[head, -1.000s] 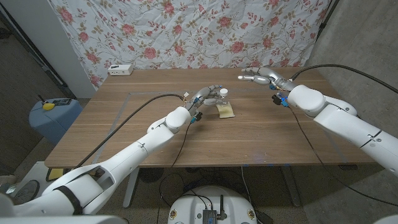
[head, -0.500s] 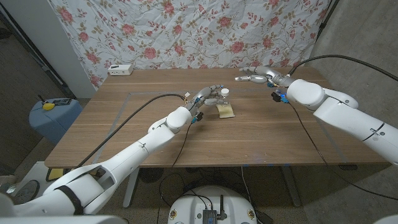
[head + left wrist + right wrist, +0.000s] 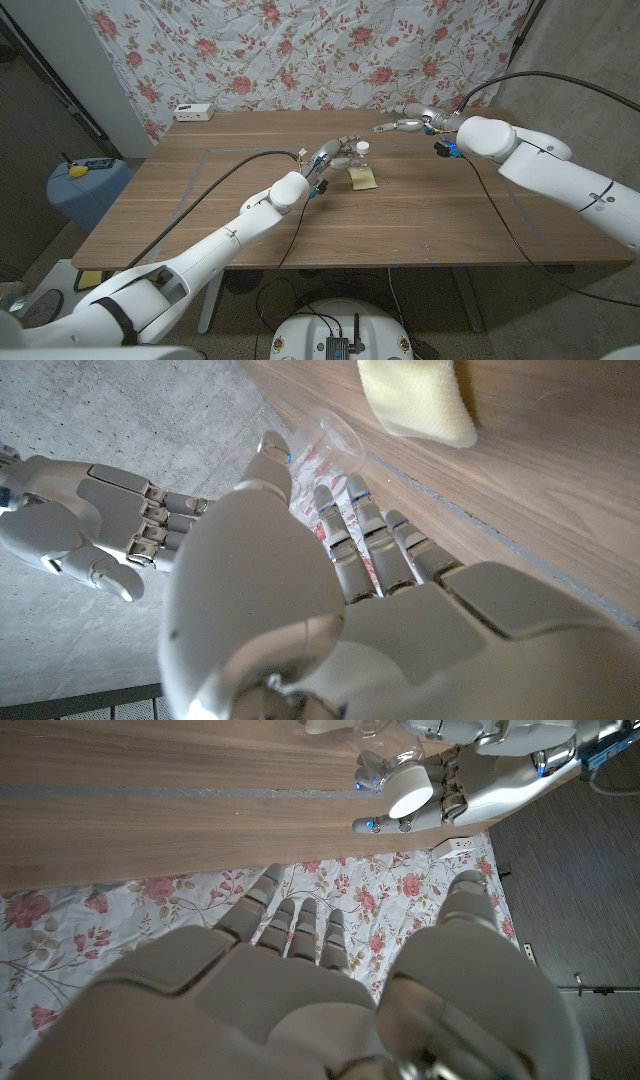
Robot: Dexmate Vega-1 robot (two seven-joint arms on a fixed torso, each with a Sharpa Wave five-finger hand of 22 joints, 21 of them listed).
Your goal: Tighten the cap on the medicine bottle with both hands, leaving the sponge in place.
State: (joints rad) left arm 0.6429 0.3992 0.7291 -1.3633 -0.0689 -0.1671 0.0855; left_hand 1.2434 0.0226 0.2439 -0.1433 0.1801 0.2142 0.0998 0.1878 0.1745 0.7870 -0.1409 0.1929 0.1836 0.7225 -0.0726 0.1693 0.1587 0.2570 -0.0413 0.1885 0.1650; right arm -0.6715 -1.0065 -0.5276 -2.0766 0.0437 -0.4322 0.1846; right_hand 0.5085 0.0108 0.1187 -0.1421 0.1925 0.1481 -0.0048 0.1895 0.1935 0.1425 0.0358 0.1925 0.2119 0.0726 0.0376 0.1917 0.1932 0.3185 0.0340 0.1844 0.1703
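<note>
The medicine bottle (image 3: 358, 157) is upright above the surface (image 3: 200, 215), gripped by the left robot hand (image 3: 338, 155), with the sponge (image 3: 364, 178) just beside it. The right robot hand (image 3: 402, 123) hovers near the white cap (image 3: 409, 793), fingers apart and holding nothing. If those fingers arrive off-centre, they could tip the bottle in the left grip; a low sweep might nudge the sponge out of place.

**Right hand closing in on the bottle**

The right hand (image 3: 402, 124) has slid leftward across the upper middle of the head view, fingers spread and empty, and now hovers near the medicine bottle (image 3: 359, 154), though not touching it. Its forearm has swung in behind.
</note>
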